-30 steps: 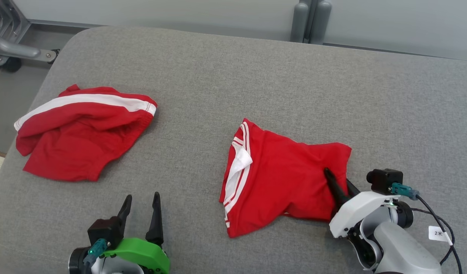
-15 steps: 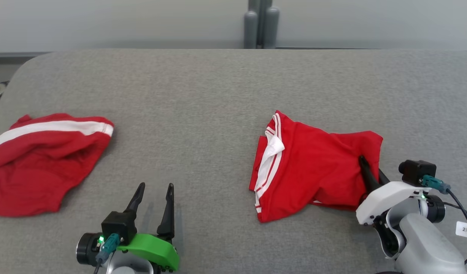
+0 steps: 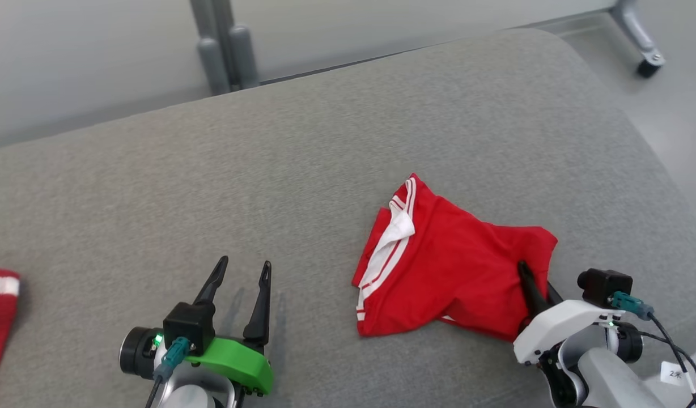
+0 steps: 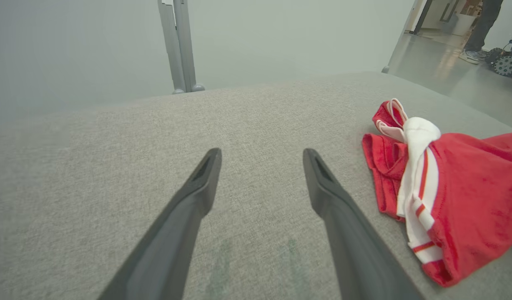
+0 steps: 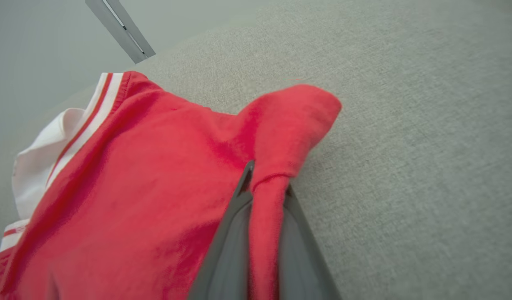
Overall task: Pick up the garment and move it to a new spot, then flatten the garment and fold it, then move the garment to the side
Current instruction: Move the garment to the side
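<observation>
R end effector (image 3: 534,279) clamped on red garment (image 3: 455,266) corner | L end effector (image 3: 244,262) wide open | soft, light, floppy; grab hems/corners imo

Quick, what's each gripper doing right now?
Left gripper: open, holding nothing.
Right gripper: shut on the red garment.

Garment (image 3: 467,266) matt cloth; table (image 3: 268,170) coarse grey weave.
</observation>
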Robot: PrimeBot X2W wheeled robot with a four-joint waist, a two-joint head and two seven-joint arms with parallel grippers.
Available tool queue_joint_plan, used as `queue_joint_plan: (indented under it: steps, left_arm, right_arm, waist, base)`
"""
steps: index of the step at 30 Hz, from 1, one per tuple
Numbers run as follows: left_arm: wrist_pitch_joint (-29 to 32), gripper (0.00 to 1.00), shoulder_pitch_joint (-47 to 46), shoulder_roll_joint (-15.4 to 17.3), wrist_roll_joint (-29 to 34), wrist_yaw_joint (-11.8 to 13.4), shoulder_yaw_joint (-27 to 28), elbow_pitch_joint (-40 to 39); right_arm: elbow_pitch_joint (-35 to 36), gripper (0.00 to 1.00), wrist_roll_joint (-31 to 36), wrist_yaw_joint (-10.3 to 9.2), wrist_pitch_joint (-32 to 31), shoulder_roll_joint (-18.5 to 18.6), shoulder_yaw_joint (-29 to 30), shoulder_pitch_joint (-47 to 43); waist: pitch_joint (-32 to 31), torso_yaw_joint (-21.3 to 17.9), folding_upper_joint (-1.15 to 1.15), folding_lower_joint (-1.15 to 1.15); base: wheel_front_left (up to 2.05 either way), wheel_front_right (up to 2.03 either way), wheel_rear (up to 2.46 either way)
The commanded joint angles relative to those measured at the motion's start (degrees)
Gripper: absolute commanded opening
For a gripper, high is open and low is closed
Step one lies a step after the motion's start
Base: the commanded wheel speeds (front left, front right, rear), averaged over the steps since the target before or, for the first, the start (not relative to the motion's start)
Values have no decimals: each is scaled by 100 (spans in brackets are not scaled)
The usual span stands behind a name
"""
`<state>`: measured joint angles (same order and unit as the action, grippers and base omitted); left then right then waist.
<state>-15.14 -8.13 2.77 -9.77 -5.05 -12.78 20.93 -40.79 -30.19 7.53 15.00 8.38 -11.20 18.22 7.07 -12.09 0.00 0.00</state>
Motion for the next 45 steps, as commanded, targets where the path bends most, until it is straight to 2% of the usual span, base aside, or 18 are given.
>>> queue_joint_plan:
  steps: [1, 7, 12, 17, 21, 25, 30, 35, 36, 37, 41, 45]
  left_arm:
    - [3, 100, -68, 26, 89, -47, -12, -42]
    - [3, 100, -146, 27, 231, -106, -29, -149]
    - [3, 100, -226, 28, 360, -162, -47, -227]
    - [3, 100, -394, 37, 463, -199, -148, -284]
    - [3, 100, -585, 64, 470, -225, -144, -388]
    - [3, 100, -783, 102, 535, -236, -252, -551]
    - [4, 100, -1008, 190, 596, -245, -393, -722]
    - [3, 100, -1246, 272, 664, -250, -576, -953]
    - [4, 100, -1295, 287, 691, -249, -628, -1008]
    - [4, 100, -1295, 287, 691, -249, -628, -1008]
    - [4, 100, -1407, 300, 707, -247, -797, -1177]
    - [3, 100, -1434, 325, 697, -248, -895, -1269]
  right_arm:
    - [52, 0, 7, -9, 24, -81, -25, -120]
    - [182, 0, -54, -9, 21, -164, -186, -284]
    - [351, 0, -78, -9, 21, -175, -235, -335]
    - [476, 0, 79, -8, 21, -150, -332, -7]
    - [492, 0, 140, -8, 21, -140, -377, 521]
    - [296, 0, 319, -9, 21, 48, -314, 1267]
    - [-163, 0, 616, -9, 21, 307, 253, 2211]
    - [-703, 0, 1134, -9, 21, 728, 1157, 3028]
    - [-811, 0, 1229, -9, 21, 805, 1398, 3129]
    - [-811, 0, 1229, -9, 21, 805, 1398, 3129]
    - [-1090, 0, 1772, -9, 21, 1184, 2236, 3421]
    - [-1308, 0, 2297, -9, 21, 1407, 2922, 3537]
  waist:
    - [47, -1197, 0, 0]
    - [167, -1694, 0, 0]
    - [342, -1810, 0, 0]
    - [641, -1563, 0, 0]
    - [995, -1201, 0, 0]
    - [1389, -802, 0, 0]
    - [1894, -334, 0, 0]
    - [2365, 71, 0, 0]
    - [2428, 141, 0, 0]
    - [2428, 141, 0, 0]
    - [2590, 370, 0, 0]
    - [2648, 505, 0, 0]
  base:
    - [0, 0, 0]
    - [0, 0, 0]
    - [0, 0, 0]
    - [0, 0, 0]
    - [0, 0, 0]
    - [0, 0, 0]
    - [0, 0, 0]
    - [0, 0, 0]
    - [0, 0, 0]
    - [0, 0, 0]
    - [0, 0, 0]
    - [0, 0, 0]
